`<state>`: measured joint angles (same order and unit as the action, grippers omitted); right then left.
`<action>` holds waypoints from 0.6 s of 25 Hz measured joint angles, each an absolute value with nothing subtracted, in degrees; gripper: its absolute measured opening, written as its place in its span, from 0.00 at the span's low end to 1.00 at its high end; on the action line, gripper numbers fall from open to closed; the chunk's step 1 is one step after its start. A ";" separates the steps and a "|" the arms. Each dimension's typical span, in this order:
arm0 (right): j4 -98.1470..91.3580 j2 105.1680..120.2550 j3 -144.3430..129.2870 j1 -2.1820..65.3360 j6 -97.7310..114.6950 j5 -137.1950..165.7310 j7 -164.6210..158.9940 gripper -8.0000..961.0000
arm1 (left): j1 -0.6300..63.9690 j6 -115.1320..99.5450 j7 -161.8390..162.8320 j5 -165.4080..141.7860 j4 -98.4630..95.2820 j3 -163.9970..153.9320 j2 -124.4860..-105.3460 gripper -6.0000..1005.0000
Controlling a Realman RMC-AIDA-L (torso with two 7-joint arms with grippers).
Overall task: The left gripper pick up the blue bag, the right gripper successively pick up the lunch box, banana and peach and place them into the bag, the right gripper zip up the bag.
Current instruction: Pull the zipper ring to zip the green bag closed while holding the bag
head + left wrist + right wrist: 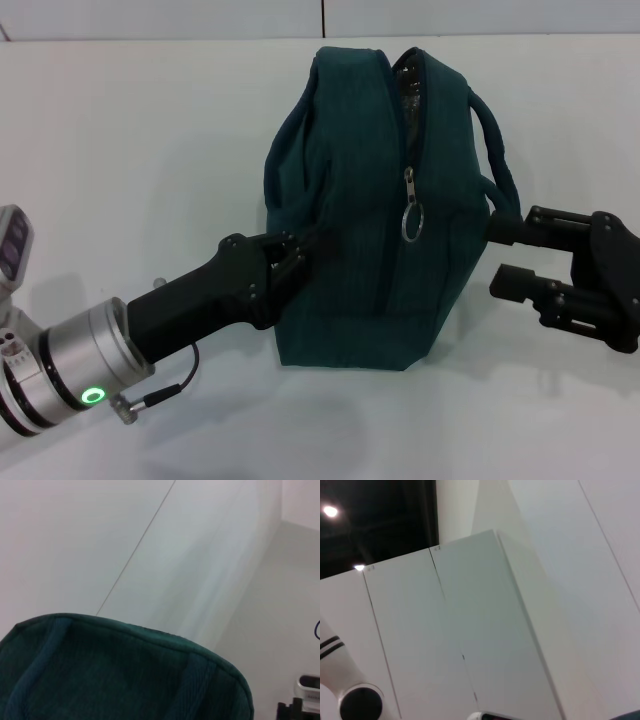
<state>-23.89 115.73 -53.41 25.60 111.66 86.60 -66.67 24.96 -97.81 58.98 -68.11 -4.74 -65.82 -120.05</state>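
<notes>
One blue bag (350,250) is standing upright mid-desk (120,150), dark teal-green fabric, zip mostly run along the top, a short gap by the far end showing silver foil lining. One ring zipper pull (414,218) is hanging down its front. Two padded loop handles, one each side. Left gripper (292,262) is pressing against the bag's left side, jaws closed on the fabric there. Right gripper (512,255) is sitting just beside the bag's right side, jaws spread apart, gripping nothing. Left wrist view is showing the bag's top edge (125,670) only.
</notes>
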 joint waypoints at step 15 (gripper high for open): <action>-23.13 115.48 -53.44 24.78 108.68 85.17 -65.64 0.89 | 24.96 -97.81 59.16 -68.11 -4.79 -65.71 -120.05 0.05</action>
